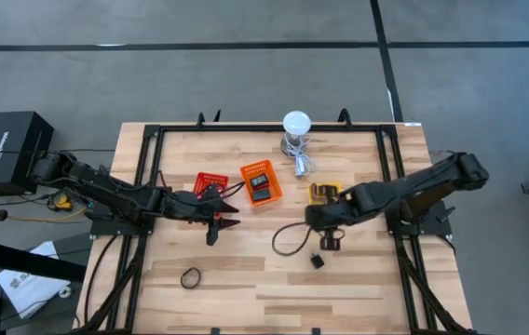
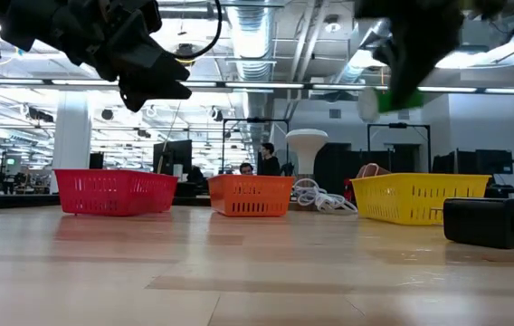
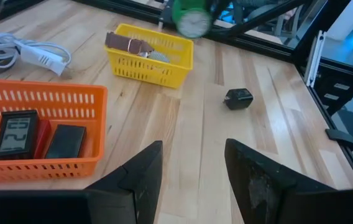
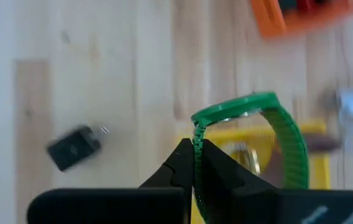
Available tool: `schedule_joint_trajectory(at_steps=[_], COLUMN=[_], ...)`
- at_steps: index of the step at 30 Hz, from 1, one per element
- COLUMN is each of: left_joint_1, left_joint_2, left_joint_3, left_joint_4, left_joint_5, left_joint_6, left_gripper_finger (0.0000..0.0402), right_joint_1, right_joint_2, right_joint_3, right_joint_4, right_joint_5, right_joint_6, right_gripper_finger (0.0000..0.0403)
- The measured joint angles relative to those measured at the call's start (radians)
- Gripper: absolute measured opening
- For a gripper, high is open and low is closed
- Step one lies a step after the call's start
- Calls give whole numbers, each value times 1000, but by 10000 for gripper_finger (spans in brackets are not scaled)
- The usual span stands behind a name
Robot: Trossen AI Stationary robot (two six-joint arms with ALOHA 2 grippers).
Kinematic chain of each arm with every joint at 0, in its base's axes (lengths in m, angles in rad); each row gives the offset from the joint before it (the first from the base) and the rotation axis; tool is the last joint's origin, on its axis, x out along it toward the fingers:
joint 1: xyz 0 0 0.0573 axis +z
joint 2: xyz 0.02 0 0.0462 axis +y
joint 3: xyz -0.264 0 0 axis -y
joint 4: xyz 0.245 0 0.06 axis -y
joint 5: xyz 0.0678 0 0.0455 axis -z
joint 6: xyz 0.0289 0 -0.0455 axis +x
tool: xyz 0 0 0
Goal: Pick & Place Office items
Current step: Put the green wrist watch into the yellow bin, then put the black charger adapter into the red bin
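A: What has the right gripper (image 4: pixel 195 163) got?

B: Its fingers are clamped shut on the green band (image 4: pixel 270 134), pinching the strap so the loop stands up beyond the tips.

A: And the drop?

B: The yellow basket (image 1: pixel 325 193) lies just beyond the fingers, toward the table's far edge, right of centre. The black block (image 1: pixel 317 261) sits nearer the front edge.

A: The left gripper (image 3: pixel 192 180)?

B: Open, empty, hovering by the red basket (image 1: pixel 210 183); farther off.
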Motion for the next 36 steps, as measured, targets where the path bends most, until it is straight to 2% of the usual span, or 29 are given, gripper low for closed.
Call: schedule_joint_trajectory(at_steps=[9,21,26,36], left_joint_1=[0,0,0,0], left_joint_2=[0,0,0,0], left_joint_3=[0,0,0,0], left_joint_4=[1,9,9,10], left_joint_5=[0,0,0,0], left_joint_6=[0,0,0,0], left_gripper_finger=[167,167,167,167], right_joint_1=[-84,-133,-132,-132], right_joint_2=[-51,-51,-51,-51], right_joint_3=[-200,-241,-241,-241], right_joint_4=[43,99,99,100], right_joint_5=[8,-13,-13,-13], right_joint_6=[97,104,104,123], right_gripper_finger=[17,26,55,142])
